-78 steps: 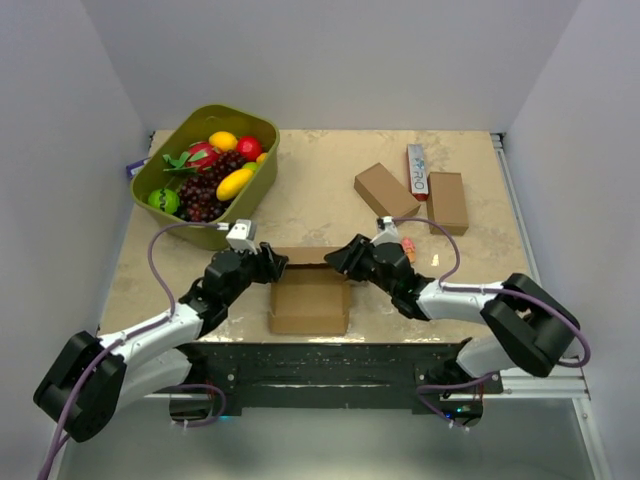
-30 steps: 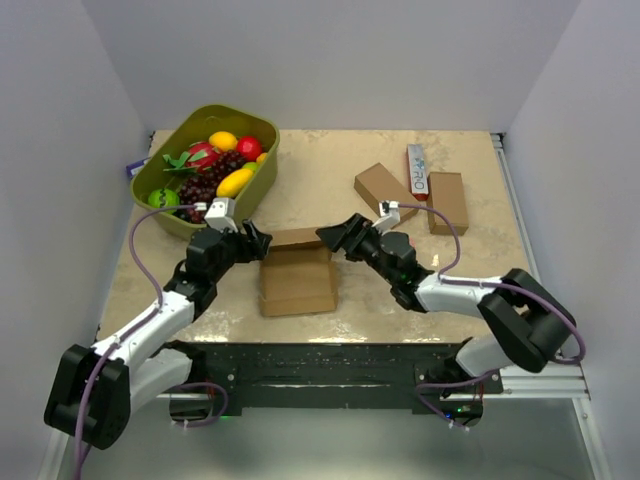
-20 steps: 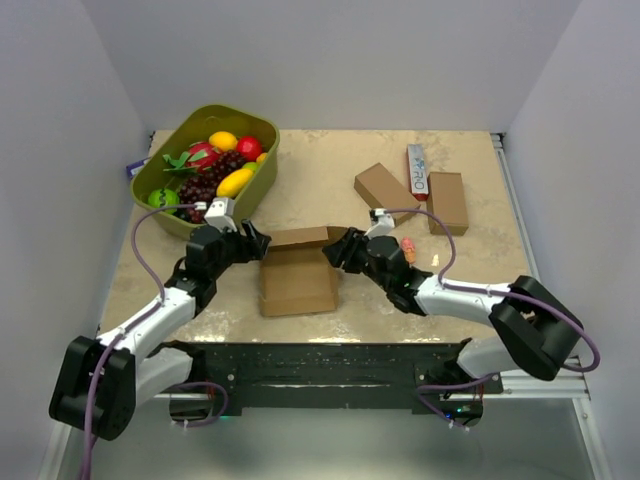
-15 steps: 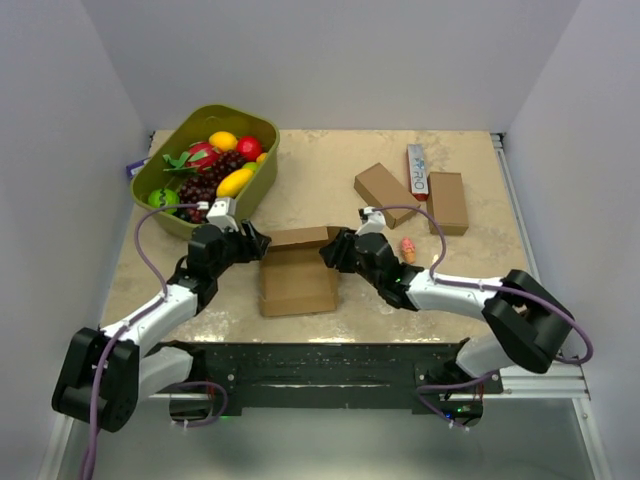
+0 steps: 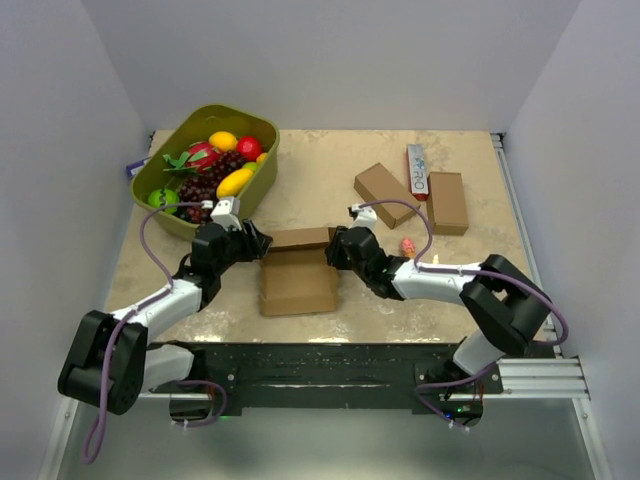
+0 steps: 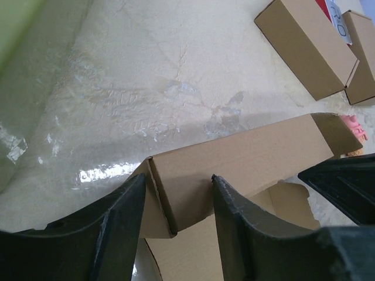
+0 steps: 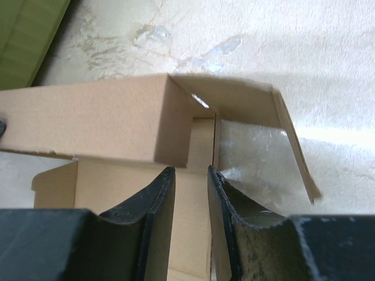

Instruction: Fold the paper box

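The paper box (image 5: 298, 280) is sitting front-middle on the desk (image 5: 330, 190): probably light, bendy cardboard (creases easily), best grabbed by its end flaps (image 6: 340, 133). The left pincer (image 6: 176, 196) is straddling one corner, spread; the right pincer (image 7: 188, 181) is hovering narrow, can't tell if pinching.

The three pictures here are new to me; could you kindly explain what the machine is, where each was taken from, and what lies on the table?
It is two robot arms bolted at the table's near edge. The wide picture looks down from above and behind them. The two close-ups come from a camera on each wrist, with its own dark fingers at the bottom. On the table lie a half-folded paper box, a green tub of fruit, two closed brown boxes, a white-and-red carton and a small pink thing. The left tool straddles the left end of the box's raised panel, the right tool its right end. Whether either actually pinches the cardboard, I cannot tell.
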`<act>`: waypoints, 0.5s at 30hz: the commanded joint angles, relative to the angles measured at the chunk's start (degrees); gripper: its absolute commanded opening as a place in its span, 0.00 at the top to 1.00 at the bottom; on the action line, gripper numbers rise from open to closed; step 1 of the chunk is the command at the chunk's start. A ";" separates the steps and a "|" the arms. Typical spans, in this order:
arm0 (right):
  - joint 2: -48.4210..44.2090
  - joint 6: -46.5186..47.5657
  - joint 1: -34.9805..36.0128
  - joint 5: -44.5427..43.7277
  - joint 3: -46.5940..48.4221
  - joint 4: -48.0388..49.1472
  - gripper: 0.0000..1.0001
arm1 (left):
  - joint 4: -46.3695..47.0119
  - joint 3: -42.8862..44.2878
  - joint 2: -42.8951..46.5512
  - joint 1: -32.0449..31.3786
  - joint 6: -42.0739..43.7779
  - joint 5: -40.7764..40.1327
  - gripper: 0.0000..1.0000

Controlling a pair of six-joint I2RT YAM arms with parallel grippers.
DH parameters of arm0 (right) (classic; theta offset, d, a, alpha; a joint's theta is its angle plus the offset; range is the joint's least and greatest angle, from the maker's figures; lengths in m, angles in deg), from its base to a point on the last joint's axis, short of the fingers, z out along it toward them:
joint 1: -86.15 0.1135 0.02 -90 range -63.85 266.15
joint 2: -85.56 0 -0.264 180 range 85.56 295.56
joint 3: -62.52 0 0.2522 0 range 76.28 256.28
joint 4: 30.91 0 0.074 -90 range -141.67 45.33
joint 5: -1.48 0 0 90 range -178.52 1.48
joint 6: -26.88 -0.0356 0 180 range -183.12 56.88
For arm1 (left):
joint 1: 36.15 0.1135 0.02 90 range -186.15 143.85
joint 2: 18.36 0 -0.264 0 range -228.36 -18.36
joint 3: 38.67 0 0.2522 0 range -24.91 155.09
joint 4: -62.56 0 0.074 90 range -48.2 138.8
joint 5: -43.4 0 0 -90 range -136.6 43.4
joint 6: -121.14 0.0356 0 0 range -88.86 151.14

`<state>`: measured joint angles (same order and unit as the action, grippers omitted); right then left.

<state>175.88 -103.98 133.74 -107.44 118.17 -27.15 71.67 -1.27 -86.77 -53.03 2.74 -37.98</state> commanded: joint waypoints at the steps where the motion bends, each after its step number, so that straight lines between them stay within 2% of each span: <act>1: 2.31 2.19 -0.31 -2.97 2.93 1.11 0.68 | 2.44 0.88 -0.94 0.54 0.10 0.52 0.50; 15: 5.65 6.49 -0.57 -0.95 2.14 7.97 0.70 | 2.97 0.36 -1.91 0.54 0.19 1.04 0.59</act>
<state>180.30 -100.16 133.35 -108.51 119.79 -23.72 73.23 -1.27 -87.90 -52.70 2.72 -37.89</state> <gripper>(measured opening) 0.305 0.420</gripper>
